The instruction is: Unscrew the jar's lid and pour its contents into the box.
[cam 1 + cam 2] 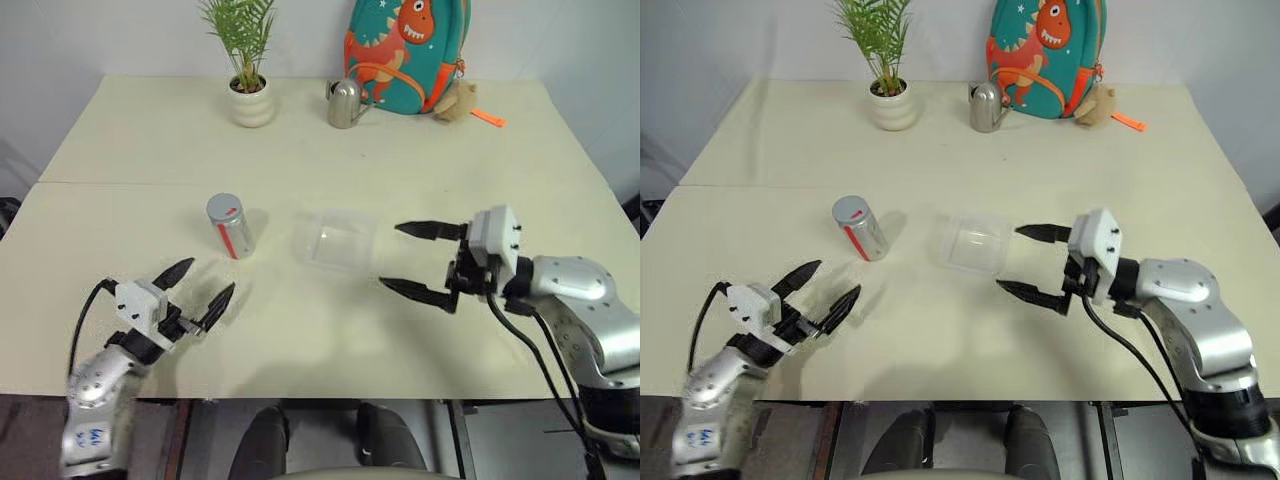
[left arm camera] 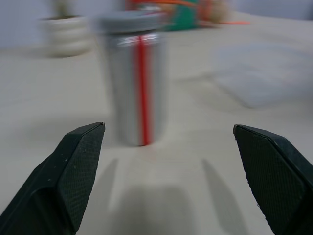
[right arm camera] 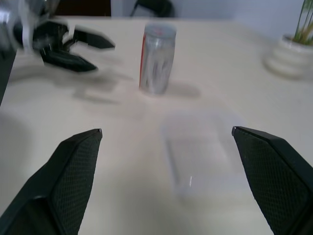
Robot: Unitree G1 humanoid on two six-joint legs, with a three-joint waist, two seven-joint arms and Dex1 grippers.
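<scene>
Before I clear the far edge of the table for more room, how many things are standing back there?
4: a potted plant at far left, a metal watering can beside a dinosaur backpack, and a small plush toy at the backpack's right.

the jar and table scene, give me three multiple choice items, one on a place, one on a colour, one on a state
1. Where does the jar stand?
A. on the table, to the robot's left of the box
B. inside the box
C. beside the plant pot

2. What colour is the stripe on the jar?
A. blue
B. red
C. green

3. How is the left gripper?
A. shut on the jar
B. shut on the lid
C. open, short of the jar

Answers:
1. A, the jar stands upright on the table with the box on its other side.
2. B, a red stripe runs down its side.
3. C, its fingers are spread with nothing between them.
</scene>
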